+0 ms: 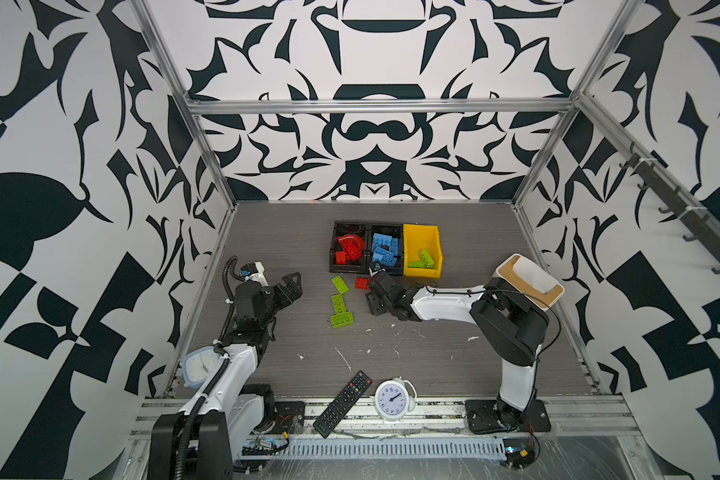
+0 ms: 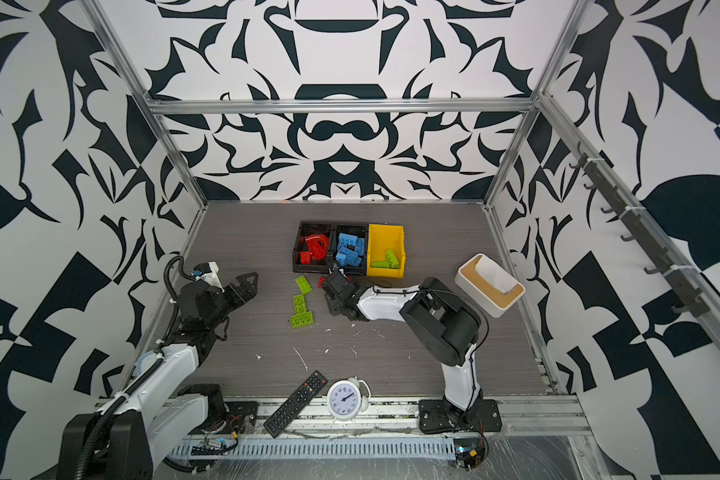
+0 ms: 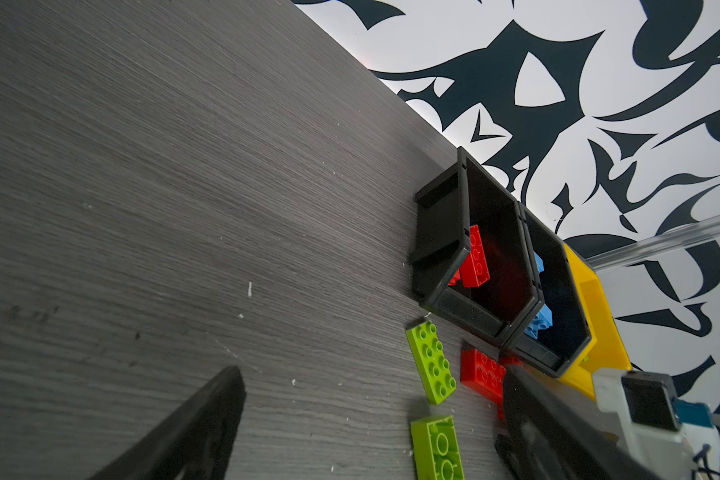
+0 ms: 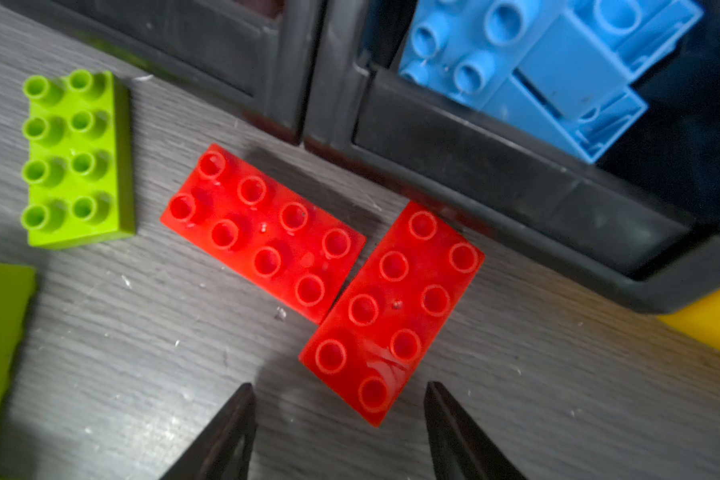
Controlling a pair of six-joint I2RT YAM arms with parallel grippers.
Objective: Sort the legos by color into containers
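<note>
Right gripper (image 4: 339, 384) gapes empty above grey, seemingly scuffed woodgrain table (image 1: 433, 353), black-and-white patterned walls (image 1: 371, 145) around.

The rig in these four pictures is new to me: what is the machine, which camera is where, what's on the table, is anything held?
Two robot arms, each ending in a two-finger gripper. Both top views look down on the whole table; each wrist view comes from a camera on one arm. Two black bins hold red bricks and blue bricks; the yellow bin holds green bricks. Three loose green bricks and two loose red bricks lie in front. A remote, two clocks and a tissue box are clutter. The left gripper is open and empty. The right gripper is open at one loose red brick's end, gripping nothing.
</note>
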